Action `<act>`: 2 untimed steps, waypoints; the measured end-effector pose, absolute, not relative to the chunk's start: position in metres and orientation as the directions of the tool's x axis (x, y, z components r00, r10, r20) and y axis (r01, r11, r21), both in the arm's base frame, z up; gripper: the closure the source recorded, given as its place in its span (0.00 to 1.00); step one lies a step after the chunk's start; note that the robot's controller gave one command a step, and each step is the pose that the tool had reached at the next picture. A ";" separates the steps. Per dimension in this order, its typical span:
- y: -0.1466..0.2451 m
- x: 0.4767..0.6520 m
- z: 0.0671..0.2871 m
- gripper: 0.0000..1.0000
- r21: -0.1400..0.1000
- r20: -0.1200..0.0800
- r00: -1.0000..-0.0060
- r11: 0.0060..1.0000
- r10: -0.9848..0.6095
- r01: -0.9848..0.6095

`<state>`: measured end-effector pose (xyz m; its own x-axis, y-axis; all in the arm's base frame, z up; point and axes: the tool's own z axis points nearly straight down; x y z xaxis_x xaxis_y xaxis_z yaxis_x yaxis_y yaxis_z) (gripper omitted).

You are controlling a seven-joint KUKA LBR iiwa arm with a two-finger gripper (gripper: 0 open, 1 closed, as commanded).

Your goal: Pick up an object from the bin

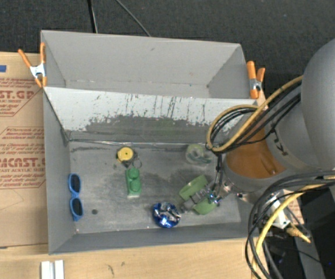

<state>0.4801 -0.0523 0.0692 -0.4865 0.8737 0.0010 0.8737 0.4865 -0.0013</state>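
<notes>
My gripper point(207, 199) is low in the lower right of the bin point(138, 57), right on a light green blocky piece point(192, 188). Whether it is clenched on that piece or released, I cannot tell. Judging by the closeness, this is the thing to lift. I would centre over its body, close squarely and rise straight up, clear of the right wall. Just left lies a crumpled blue shiny thing point(166, 215), near enough to get nudged. Further left stands a green bottle-shaped toy point(133, 182), above it a yellow round piece point(124, 154). The blue sunglasses point(74, 197) lie far left.
</notes>
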 end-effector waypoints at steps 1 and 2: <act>-0.052 0.480 0.069 1.00 -0.002 0.001 -0.488 0.488 0.873 0.873; -0.052 0.480 0.089 1.00 -0.001 0.001 -0.489 0.489 0.872 0.872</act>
<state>0.4796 -0.0520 0.0892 -0.4887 0.8725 0.0008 0.8725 0.4887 -0.0005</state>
